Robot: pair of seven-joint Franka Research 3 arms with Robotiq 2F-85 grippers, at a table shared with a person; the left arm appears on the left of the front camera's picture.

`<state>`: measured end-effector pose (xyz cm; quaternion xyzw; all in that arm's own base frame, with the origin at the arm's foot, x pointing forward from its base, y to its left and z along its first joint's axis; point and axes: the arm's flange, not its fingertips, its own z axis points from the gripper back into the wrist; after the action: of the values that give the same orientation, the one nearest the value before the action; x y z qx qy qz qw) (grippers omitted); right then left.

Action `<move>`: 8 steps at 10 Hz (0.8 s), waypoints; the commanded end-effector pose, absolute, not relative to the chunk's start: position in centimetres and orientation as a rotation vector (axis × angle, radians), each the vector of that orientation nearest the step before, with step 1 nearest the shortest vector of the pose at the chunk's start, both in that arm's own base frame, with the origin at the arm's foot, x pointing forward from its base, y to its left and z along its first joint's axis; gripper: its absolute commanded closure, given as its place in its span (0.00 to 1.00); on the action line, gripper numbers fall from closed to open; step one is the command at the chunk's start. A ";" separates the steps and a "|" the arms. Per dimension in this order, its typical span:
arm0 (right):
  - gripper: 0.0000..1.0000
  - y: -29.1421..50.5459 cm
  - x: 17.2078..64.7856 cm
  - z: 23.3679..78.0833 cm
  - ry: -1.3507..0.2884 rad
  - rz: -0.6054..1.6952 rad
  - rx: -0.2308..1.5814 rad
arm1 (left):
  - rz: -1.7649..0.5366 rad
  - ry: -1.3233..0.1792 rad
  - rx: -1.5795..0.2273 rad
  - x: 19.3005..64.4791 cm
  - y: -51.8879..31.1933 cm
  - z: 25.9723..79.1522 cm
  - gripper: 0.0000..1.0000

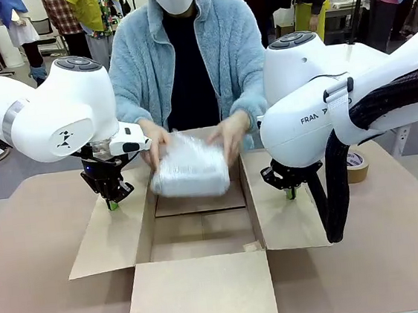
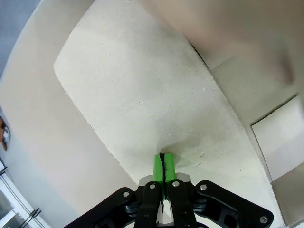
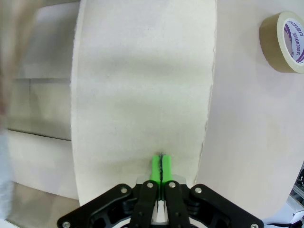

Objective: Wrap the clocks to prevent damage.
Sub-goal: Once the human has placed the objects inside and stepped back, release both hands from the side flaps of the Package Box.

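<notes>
Hovering at centre frame: bubble-wrapped bundle, held between a person's hands over the open box, seemingly about to go in. Left gripper, fingers together, tips on the left flap. Right gripper, likewise closed, on the right flap. Both probably pin the flaps flat. Tape roll, right edge.

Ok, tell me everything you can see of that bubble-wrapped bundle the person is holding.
The bundle is a whitish, pillow-like rectangle of clear, crinkled bubble wrap, and nothing inside it can be made out. The person's hands grip it at both ends, holding it roughly level over the far part of the open cardboard box.
</notes>
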<state>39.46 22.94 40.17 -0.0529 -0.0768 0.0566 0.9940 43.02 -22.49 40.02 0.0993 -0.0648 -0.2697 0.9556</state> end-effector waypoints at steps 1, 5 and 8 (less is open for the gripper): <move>0.99 23.0 39.3 39.9 -0.150 0.111 -0.109 | -0.548 -0.128 0.206 43.0 -22.4 40.0 1.00; 0.99 23.0 39.3 39.9 -0.150 0.111 -0.109 | -0.548 -0.128 0.206 43.0 -22.4 40.0 1.00; 0.99 23.0 39.3 39.9 -0.150 0.111 -0.109 | -0.548 -0.128 0.206 43.0 -22.4 40.0 1.00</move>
<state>39.46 22.94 40.17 -0.0529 -0.0768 0.0566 0.9940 43.02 -22.49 40.02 0.0993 -0.0648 -0.2697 0.9556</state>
